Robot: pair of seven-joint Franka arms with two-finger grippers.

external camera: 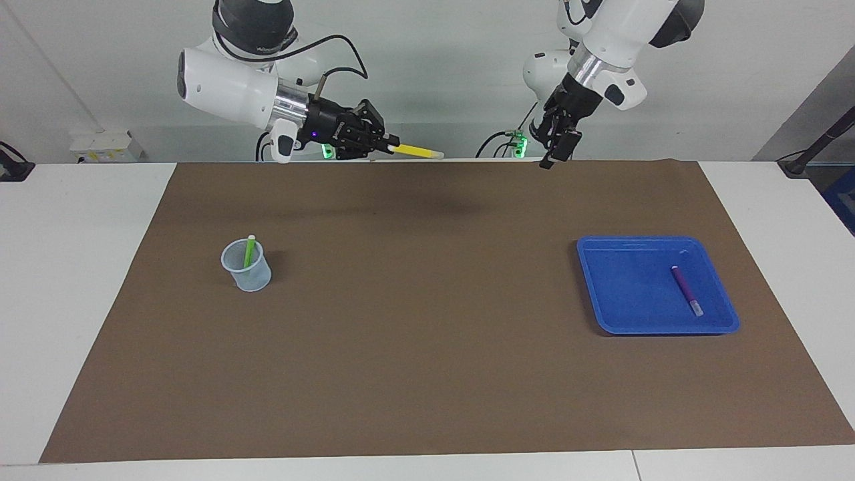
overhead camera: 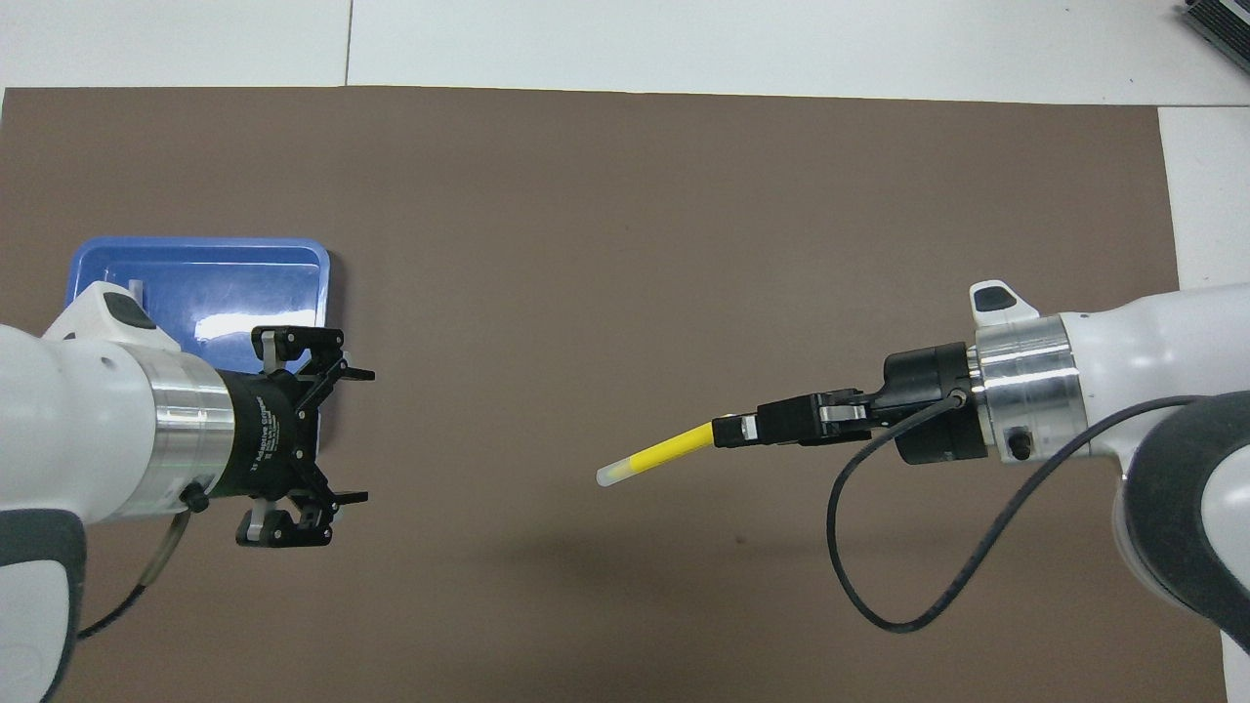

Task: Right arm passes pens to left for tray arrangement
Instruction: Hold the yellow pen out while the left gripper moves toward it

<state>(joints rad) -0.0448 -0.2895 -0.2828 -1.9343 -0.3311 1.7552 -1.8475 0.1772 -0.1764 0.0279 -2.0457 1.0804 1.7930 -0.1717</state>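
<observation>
My right gripper (external camera: 393, 143) is shut on the yellow pen (external camera: 419, 151), held level in the air over the mat's middle. The pen's pale tip points toward the left gripper (external camera: 558, 142). In the overhead view the yellow pen (overhead camera: 656, 453) sticks out of the right gripper (overhead camera: 728, 431), and the left gripper (overhead camera: 357, 435) faces it, open and empty, with a wide gap between them. The purple pen (external camera: 687, 290) lies in the blue tray (external camera: 628, 287). The green pen (external camera: 249, 252) stands in a translucent cup (external camera: 248, 272).
A brown mat (external camera: 427, 347) covers most of the white table. The cup stands toward the right arm's end and the tray (overhead camera: 225, 278) toward the left arm's end. From overhead the left arm covers part of the tray, and the right arm hides the cup.
</observation>
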